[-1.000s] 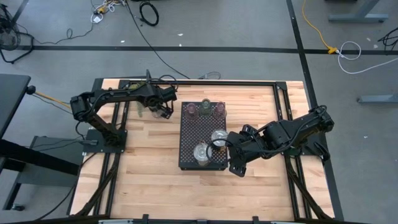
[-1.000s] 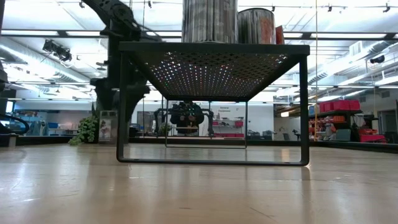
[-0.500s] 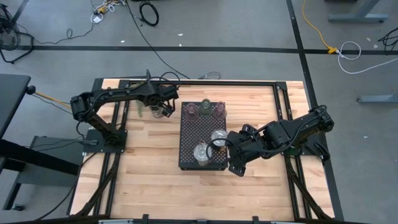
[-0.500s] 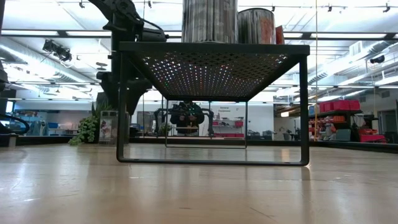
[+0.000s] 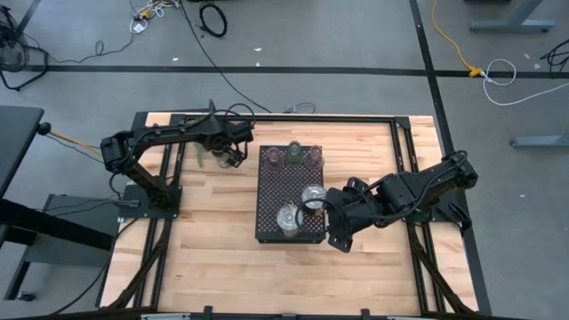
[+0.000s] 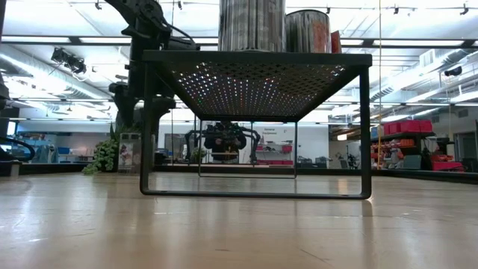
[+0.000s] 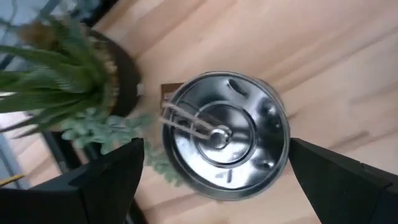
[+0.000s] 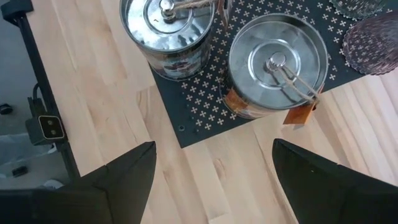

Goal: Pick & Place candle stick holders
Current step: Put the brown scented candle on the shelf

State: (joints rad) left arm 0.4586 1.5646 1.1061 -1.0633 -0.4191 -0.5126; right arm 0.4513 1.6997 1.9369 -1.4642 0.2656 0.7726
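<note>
A silvery round holder (image 7: 221, 134) stands on the wooden table beside the potted plant (image 7: 62, 68), left of the black perforated tray (image 5: 292, 200). My left gripper (image 5: 233, 157) is open above it, one finger on either side. On the tray stand two silvery holders (image 8: 277, 62) (image 8: 168, 25) at the near end. At its far end stand two pinkish ones (image 5: 274, 157) (image 5: 313, 156) and a pale green one (image 5: 293, 148). My right gripper (image 8: 214, 186) is open and empty over the table at the tray's near right corner.
The tray stands raised on thin legs (image 6: 146, 127) in the middle of the table. The plant is close to my left gripper, toward the table's left. Bare wood (image 5: 213, 258) lies near and to both sides of the tray. A black frame (image 5: 409, 178) edges the table.
My left gripper has shifted slightly by the plant, toward the table's far edge, staying open over the silvery holder. My right gripper has kept still.
</note>
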